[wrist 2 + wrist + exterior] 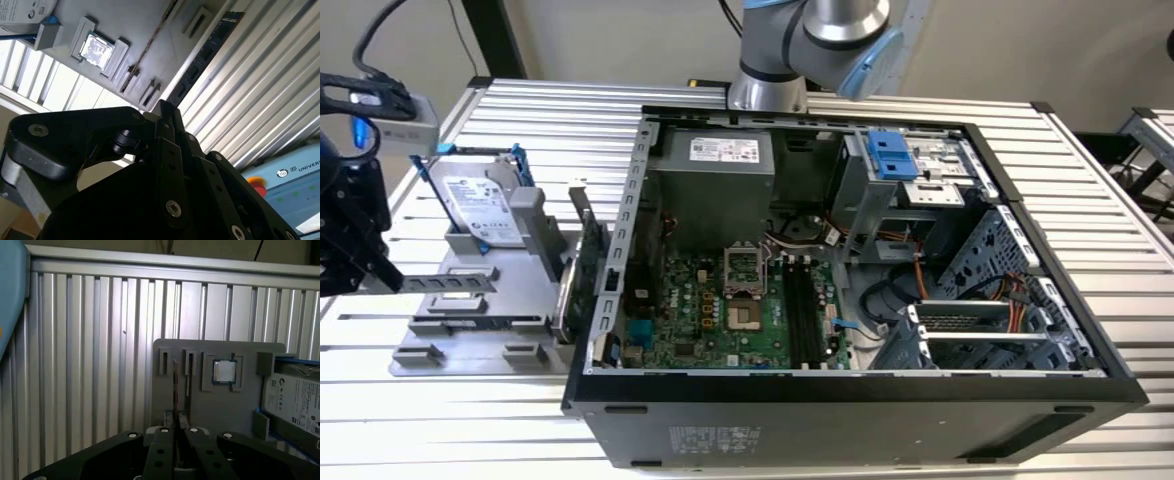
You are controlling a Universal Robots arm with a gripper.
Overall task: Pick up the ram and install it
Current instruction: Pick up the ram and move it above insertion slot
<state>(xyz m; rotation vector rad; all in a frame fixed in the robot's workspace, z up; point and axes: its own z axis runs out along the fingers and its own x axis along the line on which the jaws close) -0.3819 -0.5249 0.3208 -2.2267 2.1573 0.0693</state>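
The ram (451,282) is a thin stick with dark chips, held level over the grey holder tray (467,345) at the exterior view's left. My gripper (387,283) is shut on one end of it. In the second wrist view the ram (210,47) runs out from the closed gripper (163,107) over the tray's edge and the ribbed table. Seen edge-on in the first wrist view, the ram (175,385) is a thin line rising from my gripper (175,432). The black memory slots (803,315) lie on the motherboard (720,320), far off toward the exterior view's right.
The open computer case (854,390) fills the middle of the aluminium table (454,430). On the tray stand a hard drive in a blue frame (480,205), a green expansion card (587,260) and a processor chip (224,371). The arm's base (767,90) stands behind the case.
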